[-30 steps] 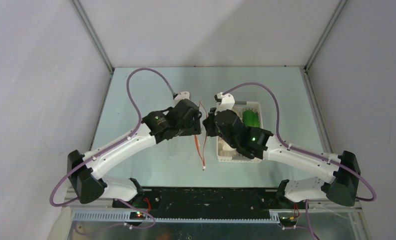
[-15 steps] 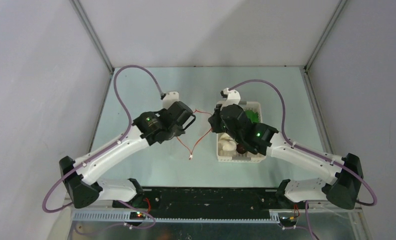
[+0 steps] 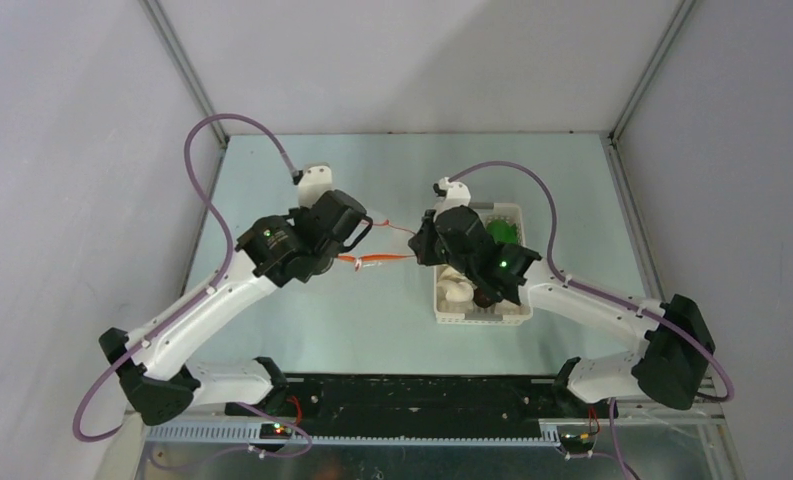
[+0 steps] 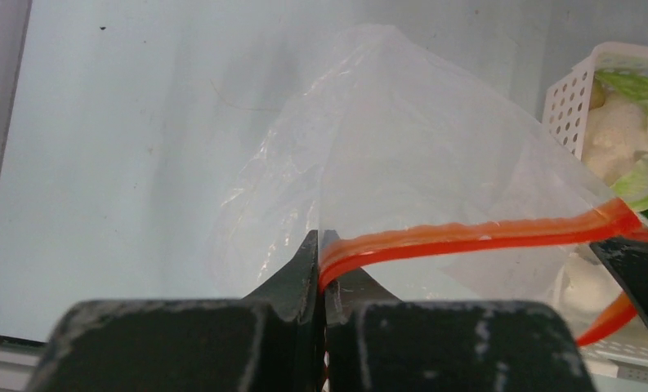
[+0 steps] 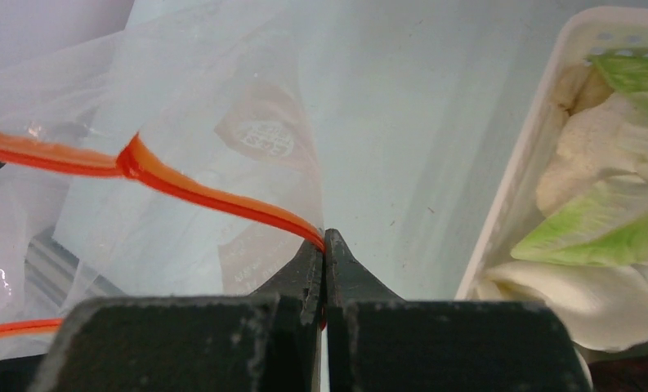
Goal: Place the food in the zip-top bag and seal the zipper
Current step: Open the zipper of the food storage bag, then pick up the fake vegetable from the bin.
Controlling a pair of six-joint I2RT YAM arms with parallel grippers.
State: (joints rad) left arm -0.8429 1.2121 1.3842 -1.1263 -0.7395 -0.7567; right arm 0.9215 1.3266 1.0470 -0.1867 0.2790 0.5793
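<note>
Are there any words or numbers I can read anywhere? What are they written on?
A round stamp on the zip-top bag: it has letters, but they are too blurred to read.
The zipper, white basket and food: no writing visible.

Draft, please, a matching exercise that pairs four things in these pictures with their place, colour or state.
Column one:
1. left claw
2. zip-top bag
3. bok choy
4. basket

Column two:
A. lies in the basket
B. white, perforated
C. shut on the zipper
D. clear and crinkled, no food inside

Pairs: 1-C, 2-D, 3-A, 4-B
</note>
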